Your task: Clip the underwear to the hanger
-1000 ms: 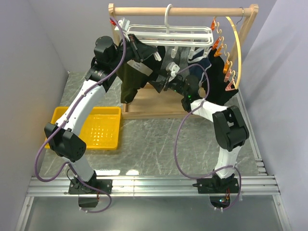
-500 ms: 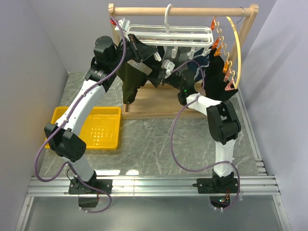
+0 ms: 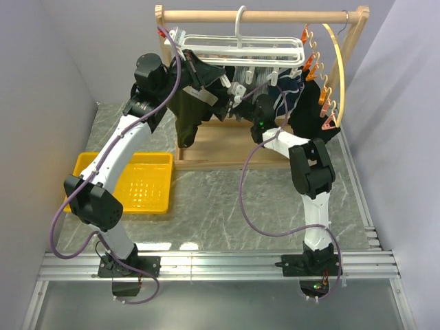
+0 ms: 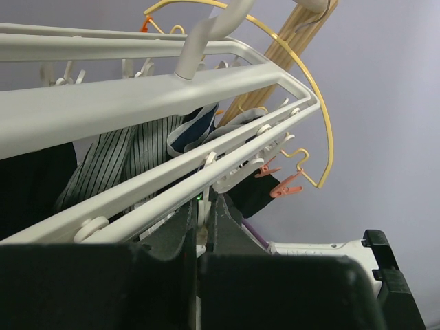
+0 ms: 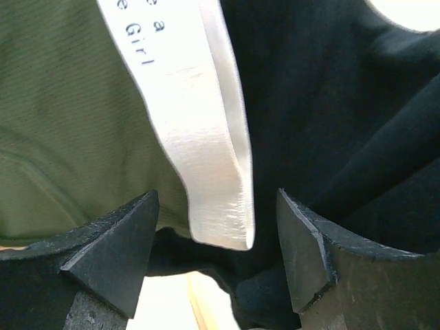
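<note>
Jaws: the right gripper's [image 5: 214,206] are spread, and the pale waistband [image 5: 206,158] of the underwear [image 5: 62,124] hangs between them, touching neither. A black garment [image 5: 344,103] is just beside it. The left gripper's [image 4: 204,213] are pressed together under the hanger [image 4: 137,103] rail. From above I read them as pinching a white clip of the hanger, with the olive cloth hanging below.

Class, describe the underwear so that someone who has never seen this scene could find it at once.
Start at the wooden rack frame at the back and find the white hanger hooked on its bar. The underwear hangs below its left end. It is olive green with a pale waistband, unlike the black garment on the right.
</note>
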